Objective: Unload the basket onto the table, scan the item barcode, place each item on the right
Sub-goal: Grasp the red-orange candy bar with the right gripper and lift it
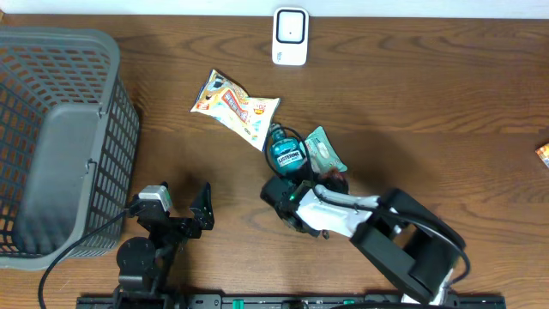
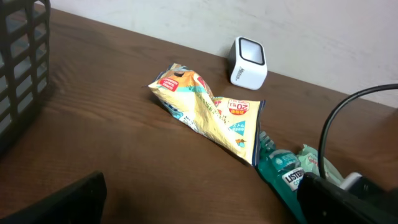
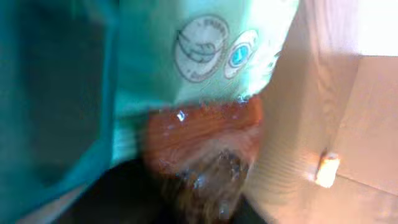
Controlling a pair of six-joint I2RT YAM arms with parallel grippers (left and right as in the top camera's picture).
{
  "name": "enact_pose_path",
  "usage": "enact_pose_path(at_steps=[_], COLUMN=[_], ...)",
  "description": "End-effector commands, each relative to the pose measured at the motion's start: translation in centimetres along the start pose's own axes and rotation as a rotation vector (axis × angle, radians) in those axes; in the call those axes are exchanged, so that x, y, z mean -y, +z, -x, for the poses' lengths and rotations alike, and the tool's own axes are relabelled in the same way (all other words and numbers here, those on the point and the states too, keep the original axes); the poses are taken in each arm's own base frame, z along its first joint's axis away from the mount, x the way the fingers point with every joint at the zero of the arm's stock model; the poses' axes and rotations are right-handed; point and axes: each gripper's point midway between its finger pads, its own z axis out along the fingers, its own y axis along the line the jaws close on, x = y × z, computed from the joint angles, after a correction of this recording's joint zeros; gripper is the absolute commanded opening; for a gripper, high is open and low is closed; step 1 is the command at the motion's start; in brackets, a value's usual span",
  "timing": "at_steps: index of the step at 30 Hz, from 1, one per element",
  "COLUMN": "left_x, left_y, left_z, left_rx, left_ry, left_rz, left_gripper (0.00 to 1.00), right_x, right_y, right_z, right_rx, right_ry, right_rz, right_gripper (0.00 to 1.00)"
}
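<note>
The white barcode scanner [image 1: 290,36] [image 2: 247,63] stands at the table's far edge. Three items lie mid-table: a yellow snack bag [image 1: 233,105] [image 2: 211,111], a teal mouthwash bottle [image 1: 287,154] [image 2: 283,177] and a pale green packet [image 1: 324,150] [image 3: 211,56]. My right gripper [image 1: 328,184] sits just in front of the bottle, at its near end. In the blurred right wrist view a shiny red-brown packet [image 3: 205,149] fills the space between its dark jaws, which look closed on it. My left gripper [image 1: 184,210] [image 2: 199,208] hovers open and empty at the near left.
A grey mesh basket [image 1: 60,146] [image 2: 22,68] fills the left side of the table. A small orange item [image 1: 543,154] [image 3: 326,169] lies at the right edge. The right arm [image 1: 403,245] reaches in from the near right.
</note>
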Motion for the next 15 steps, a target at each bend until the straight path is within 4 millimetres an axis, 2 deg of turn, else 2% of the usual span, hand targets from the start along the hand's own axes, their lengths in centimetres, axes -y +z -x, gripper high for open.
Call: enact_pose_path(at_steps=[1, 4, 9, 12, 15], left_x=[-0.4, -0.4, -0.4, -0.4, -0.4], left_y=[0.2, 0.2, 0.2, 0.2, 0.2], left_z=[-1.1, -1.2, -1.1, -1.1, -1.1], left_rx=[-0.033, -0.033, -0.033, -0.033, -0.033], left_ry=[-0.001, -0.001, -0.001, -0.001, -0.001], left_rz=[0.011, 0.011, 0.011, 0.011, 0.011], left_gripper=[0.98, 0.98, 0.98, 0.98, 0.98], right_x=[-3.3, -3.4, -3.4, -4.0, -4.9], right_y=[0.6, -0.2, -4.0, -7.8, -12.0], right_z=[-2.4, -1.7, 1.5, 2.9, 3.1], right_rx=[-0.1, -0.113, -0.132, -0.116, -0.064], right_ry=[-0.008, -0.007, 0.03, -0.082, -0.192], right_rz=[0.151, 0.19, 0.382, 0.657, 1.011], right_gripper=[0.01, 0.01, 0.01, 0.01, 0.01])
